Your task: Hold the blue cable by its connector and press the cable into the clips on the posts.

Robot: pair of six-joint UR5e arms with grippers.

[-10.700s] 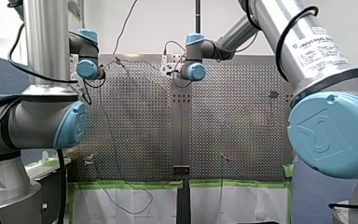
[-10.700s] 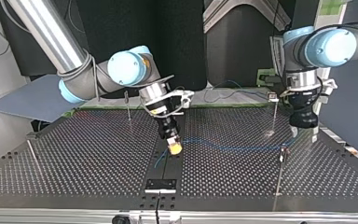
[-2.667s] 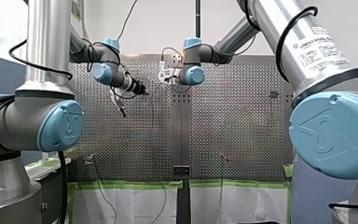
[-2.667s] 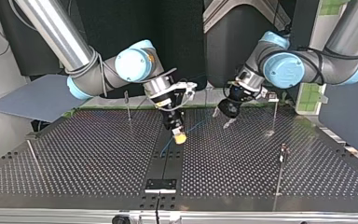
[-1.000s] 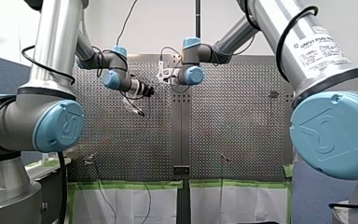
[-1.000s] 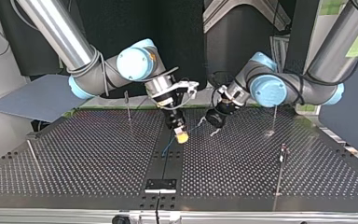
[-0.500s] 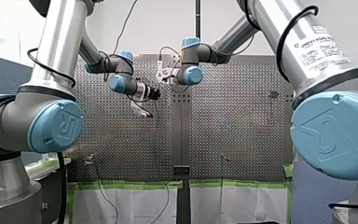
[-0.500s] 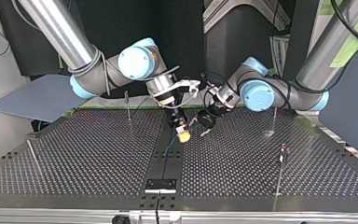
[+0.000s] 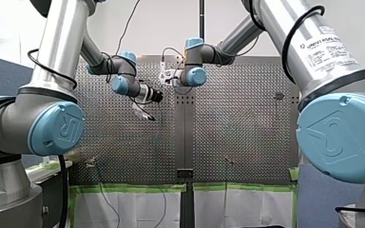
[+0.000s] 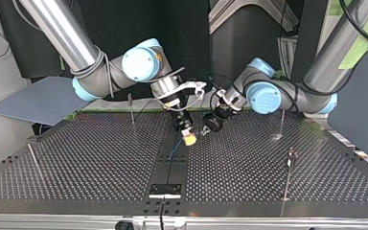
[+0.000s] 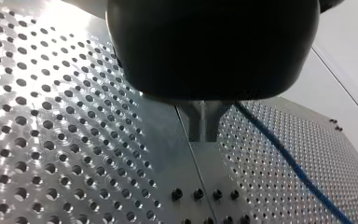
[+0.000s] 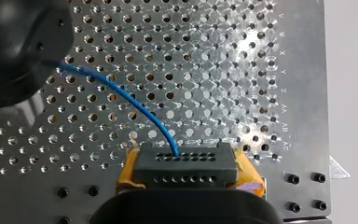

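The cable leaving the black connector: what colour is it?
The cable is blue; the right wrist view shows it best.

Front view: behind and above the arms' shoulders, facing out over the perforated surface [image 9: 237, 133] — far back.
Top view: across the surface, from high up, facing the arms.
Left wrist view: close, along its fingers [image 11: 204, 126].
Right wrist view: close above the connector [image 12: 186, 164].
Shared: both wrist views and the top view catch the blue cable [image 12: 139, 103].

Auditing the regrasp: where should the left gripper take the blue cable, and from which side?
Probably the blue cable just beyond the black connector, crosswise to its run: the right gripper covers the connector's flanks, leaving only the strand exposed.
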